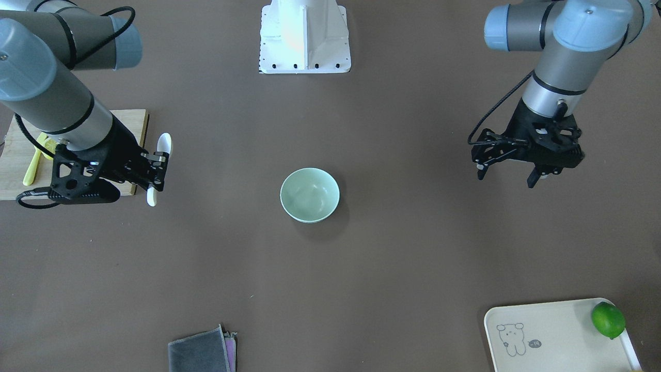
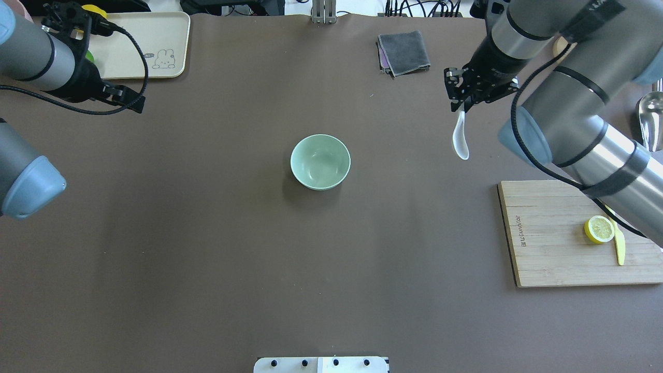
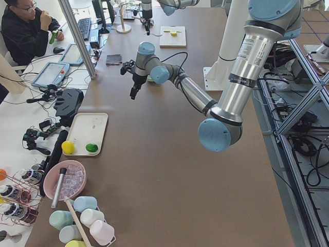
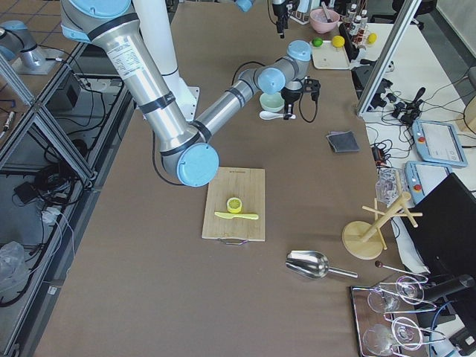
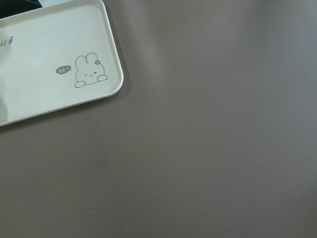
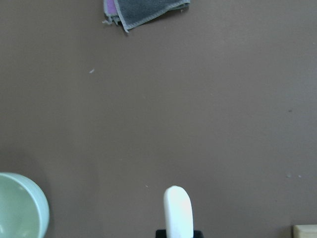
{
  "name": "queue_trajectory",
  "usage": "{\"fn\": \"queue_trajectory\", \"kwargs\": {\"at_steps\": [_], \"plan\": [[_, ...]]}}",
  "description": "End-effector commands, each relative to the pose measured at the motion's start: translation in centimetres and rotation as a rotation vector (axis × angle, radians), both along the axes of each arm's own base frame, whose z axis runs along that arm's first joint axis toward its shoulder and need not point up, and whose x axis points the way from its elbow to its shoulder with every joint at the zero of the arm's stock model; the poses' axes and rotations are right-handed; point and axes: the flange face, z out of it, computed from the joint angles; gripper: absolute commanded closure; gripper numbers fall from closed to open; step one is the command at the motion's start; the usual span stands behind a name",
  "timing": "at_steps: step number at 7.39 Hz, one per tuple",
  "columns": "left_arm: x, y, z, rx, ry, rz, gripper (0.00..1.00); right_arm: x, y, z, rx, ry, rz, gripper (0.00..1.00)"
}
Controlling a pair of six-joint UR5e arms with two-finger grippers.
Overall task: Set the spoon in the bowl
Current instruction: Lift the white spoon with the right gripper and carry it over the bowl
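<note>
Closest to the right wrist lens: blunt white handle end of the spoon point(image 6: 178, 210), poking out past the right gripper point(image 2: 461, 106). Pinched between closed-in fingers partway along the handle, with the deep oval scoop hanging free on the side toward the robot. Held well apart from the bowl point(image 2: 331, 178), out on its right-arm side and a touch farther from the robot. Apparently off the table, though exact height hard to read.

Ceramic or melamine, going by the gloss: stiff, light, slick, and liable to chip if dropped from any height. Short thick handle the only sensible hold. Glazed surface likely to swivel in a two-finger pinch, the scoop being the heavier end. Best lowered close over the bowl before letting go.

Bowl round, pale mint green, smooth plain walls, faint sheen inside, empty and upright on the matte brown table cover point(image 2: 207, 233). Beyond the bowl from the robot, a folded grey cloth point(image 6: 143, 10), soft, with a purple layer beneath. On the bowl's right-arm side and nearer the robot, a pale bamboo cutting board point(image 2: 549, 243) with visible grain, carrying a lemon slice point(image 2: 600, 229) and a yellow plastic knife point(image 2: 619, 248). Far off on the bowl's left-arm side, a cream rounded-corner tray point(image 5: 49, 59) with a line-drawn animal and a lime point(image 1: 608, 320) on it. Left gripper point(image 1: 507, 178) hovering near that tray, fingers spread apart, holding nothing.
</note>
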Motion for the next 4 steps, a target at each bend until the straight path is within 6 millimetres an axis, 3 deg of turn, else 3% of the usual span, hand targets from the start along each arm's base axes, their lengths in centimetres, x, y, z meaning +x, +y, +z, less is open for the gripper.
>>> {"fn": "queue_trajectory", "kwargs": {"at_steps": [1,3,4], "plan": [[-2.9,0.2,3.9,-0.023,-0.041,-0.002,0.02,-6.5,-1.7,-4.7,-0.052,-0.002,0.087,1.00],[-3.7,0.4,4.7,-0.031,-0.047,-0.012,0.02,-14.1,-2.6,-6.9,-0.068,-0.066,0.193,1.00],[-3.8,0.3,5.1,-0.029,-0.047,-0.014,0.02,-16.4,-1.9,-7.9,-0.056,-0.053,0.222,1.00]]}}
